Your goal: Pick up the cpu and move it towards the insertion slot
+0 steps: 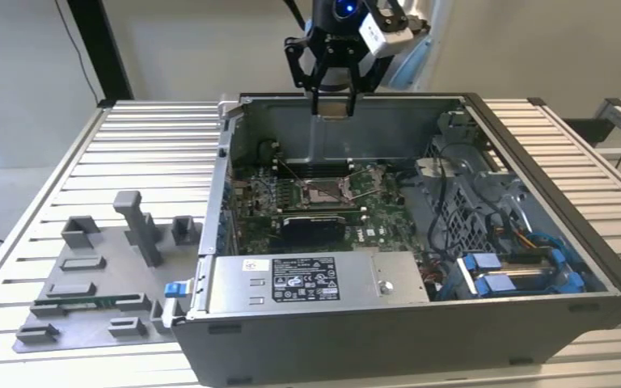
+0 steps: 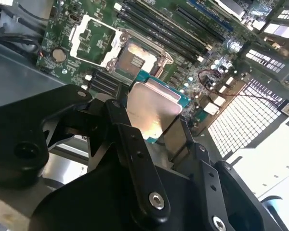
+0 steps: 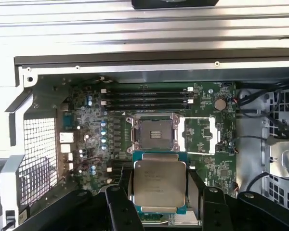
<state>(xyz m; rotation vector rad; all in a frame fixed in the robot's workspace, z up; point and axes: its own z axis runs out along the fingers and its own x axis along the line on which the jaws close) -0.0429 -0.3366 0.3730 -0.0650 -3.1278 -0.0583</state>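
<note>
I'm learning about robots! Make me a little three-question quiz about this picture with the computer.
1. True or false: the pincer holds the cpu.
2. Is the cpu seated in the insertion slot or held in the air above the board?
A. seated
B. in the air
3. Fill in: in the exterior view, the grey tray of holders lies on the table to the computer case's ____.

Key: 1 true. 2 B. 3 left.
</note>
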